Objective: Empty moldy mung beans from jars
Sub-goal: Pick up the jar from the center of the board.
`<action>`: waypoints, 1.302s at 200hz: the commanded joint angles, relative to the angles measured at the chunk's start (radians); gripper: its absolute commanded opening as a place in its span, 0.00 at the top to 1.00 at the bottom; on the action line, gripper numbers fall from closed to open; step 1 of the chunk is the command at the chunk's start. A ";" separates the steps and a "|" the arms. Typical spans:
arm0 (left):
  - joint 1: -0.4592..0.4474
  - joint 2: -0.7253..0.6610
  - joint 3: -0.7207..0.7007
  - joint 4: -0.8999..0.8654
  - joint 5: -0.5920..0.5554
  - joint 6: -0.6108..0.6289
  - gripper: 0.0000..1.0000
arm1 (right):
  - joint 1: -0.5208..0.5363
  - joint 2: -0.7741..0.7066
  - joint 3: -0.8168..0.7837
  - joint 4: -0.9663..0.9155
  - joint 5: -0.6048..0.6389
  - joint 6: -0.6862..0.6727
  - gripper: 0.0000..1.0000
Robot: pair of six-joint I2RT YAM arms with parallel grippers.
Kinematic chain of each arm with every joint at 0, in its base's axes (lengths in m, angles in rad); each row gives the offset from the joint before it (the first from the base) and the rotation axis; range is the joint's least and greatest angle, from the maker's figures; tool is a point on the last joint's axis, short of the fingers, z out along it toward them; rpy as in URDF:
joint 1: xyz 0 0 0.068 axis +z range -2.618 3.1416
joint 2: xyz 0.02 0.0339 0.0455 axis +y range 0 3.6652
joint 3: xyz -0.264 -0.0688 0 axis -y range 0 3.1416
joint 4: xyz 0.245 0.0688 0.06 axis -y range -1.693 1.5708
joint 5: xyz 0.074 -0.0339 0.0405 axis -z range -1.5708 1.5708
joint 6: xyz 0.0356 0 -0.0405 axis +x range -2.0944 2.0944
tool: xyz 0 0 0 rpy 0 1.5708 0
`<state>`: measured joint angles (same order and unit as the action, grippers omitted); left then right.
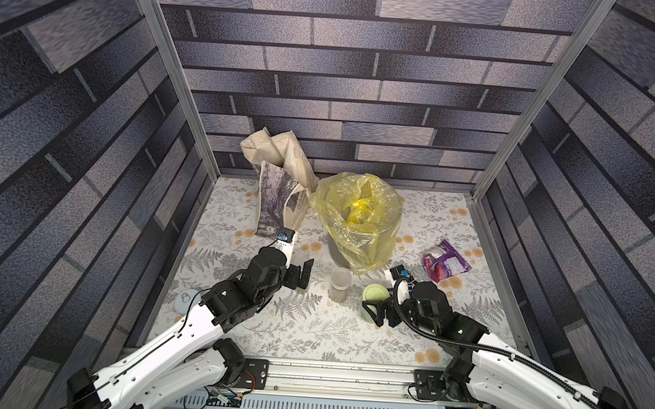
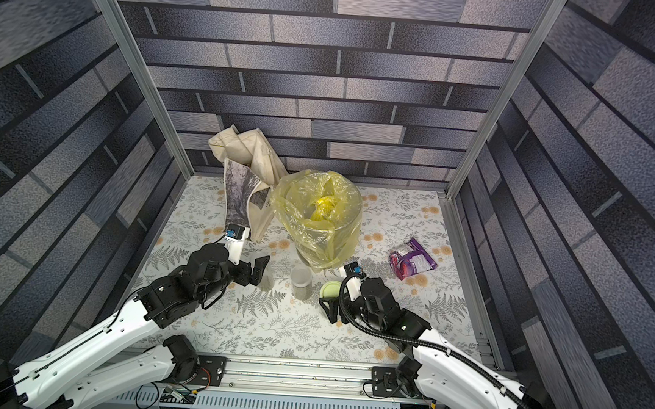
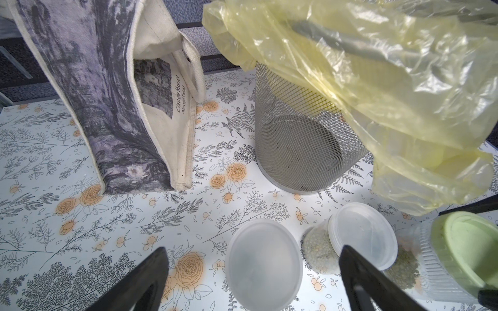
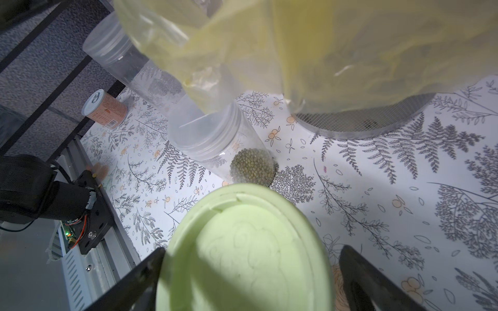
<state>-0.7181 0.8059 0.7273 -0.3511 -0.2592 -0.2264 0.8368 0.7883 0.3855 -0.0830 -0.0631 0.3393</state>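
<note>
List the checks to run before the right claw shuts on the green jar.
1. Right claw open: ok.
2. Green jar between its jaws: ok.
3. Green jar upright: ok.
4. Left claw open and empty: ok.
5. Lids off: not ok; the green jar and both slim jars are capped.
6. Bag mouth open over bin: ok.
</note>
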 commanded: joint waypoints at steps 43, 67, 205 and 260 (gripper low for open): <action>0.009 0.001 -0.011 0.020 0.014 -0.024 0.00 | 0.022 0.052 -0.037 0.057 0.075 -0.033 0.11; 0.011 0.004 -0.012 0.022 0.017 -0.020 0.00 | 0.022 0.049 -0.060 0.116 0.078 -0.030 0.25; 0.010 -0.011 -0.032 0.120 0.237 0.059 0.00 | 0.022 -0.166 0.036 -0.027 0.043 0.030 0.47; -0.041 -0.050 -0.043 0.211 0.343 0.135 0.00 | 0.021 -0.151 0.220 -0.104 -0.003 0.021 0.52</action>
<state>-0.7395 0.7715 0.6857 -0.2024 0.0063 -0.1581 0.8513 0.6407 0.4946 -0.2108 -0.0280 0.3519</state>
